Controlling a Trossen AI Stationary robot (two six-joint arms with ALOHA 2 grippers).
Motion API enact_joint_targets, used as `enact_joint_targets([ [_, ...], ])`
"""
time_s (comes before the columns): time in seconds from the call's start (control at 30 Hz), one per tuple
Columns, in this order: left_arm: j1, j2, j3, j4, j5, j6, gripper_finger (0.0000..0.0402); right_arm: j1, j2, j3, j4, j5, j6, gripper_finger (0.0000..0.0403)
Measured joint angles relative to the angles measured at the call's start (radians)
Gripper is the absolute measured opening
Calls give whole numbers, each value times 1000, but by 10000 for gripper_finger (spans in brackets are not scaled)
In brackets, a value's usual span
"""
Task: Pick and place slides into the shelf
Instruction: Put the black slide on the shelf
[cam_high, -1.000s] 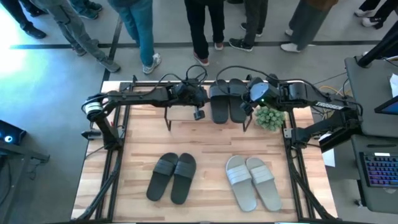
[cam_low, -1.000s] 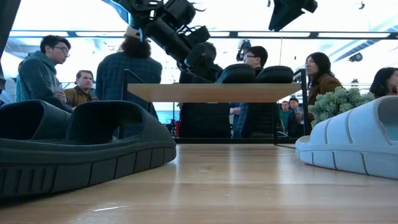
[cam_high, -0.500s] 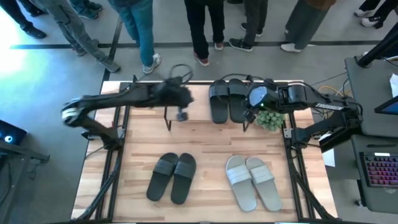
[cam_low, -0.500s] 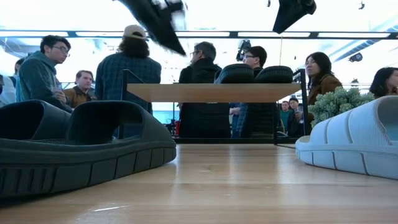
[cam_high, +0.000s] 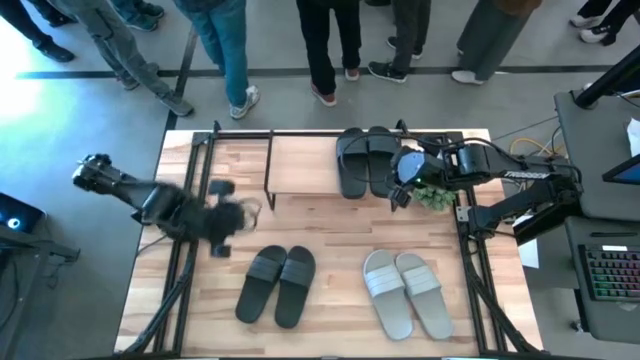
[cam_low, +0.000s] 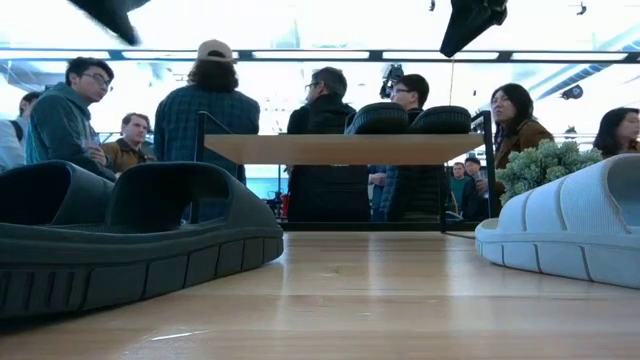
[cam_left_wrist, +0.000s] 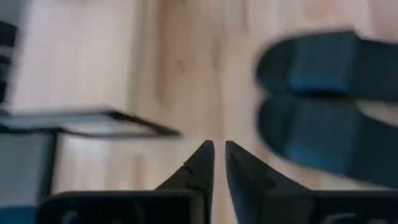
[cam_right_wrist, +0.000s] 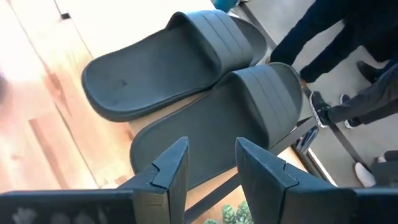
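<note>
Looking straight down, you see the shelf at the far edge of the table, with one pair of dark slides lying side by side on the right half of its top board; the left half of that board is bare wood. Your right gripper sits just beside that pair, at the shelf's right end and next to a small green plant. In the right wrist view its fingers stand partly apart above the nearer of those two slides with nothing between them, so you are not gripping anything.

Your left gripper is out over the left side of the table, in front of the shelf's left end and near a second dark pair that lies on the tabletop. The left wrist view shows its fingertips almost together with only a thin gap, holding nothing, and the dark pair on the wood ahead of them.

A light grey pair lies on the table to the right of the dark one, apart from it. Bystanders stand beyond the far edge.
</note>
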Motion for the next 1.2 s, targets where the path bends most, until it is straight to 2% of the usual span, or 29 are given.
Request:
enact_joint_targets([
  [0.1, -129, 72, -3, -87, 9, -192, 63, 0, 0, 0, 3, 15, -5, 123],
  [0.27, -309, 213, -6, -71, -5, -372, 143, 10, 0, 0, 12, 20, -42, 123],
  [0.43, -434, 343, -6, -67, -109, -548, 201, 48, 0, 0, 50, 19, -145, 131],
  [0.53, -478, 415, -6, -17, -119, -620, 221, 69, 0, 1, 56, 20, -180, 150],
  [0.67, -508, 526, 0, 60, -135, -639, 230, 79, 0, 5, 47, 26, -182, 185],
  [0.87, -507, 669, 4, 61, -203, -705, 231, 79, 0, 22, 23, 31, -182, 222],
  [1.1, -470, 763, -14, 80, -273, -789, 229, 79, 0, 34, 23, 47, -180, 233],
  [1.2, -444, 795, -15, 81, -295, -789, 214, 78, 0, 34, 23, 47, -180, 233],
])
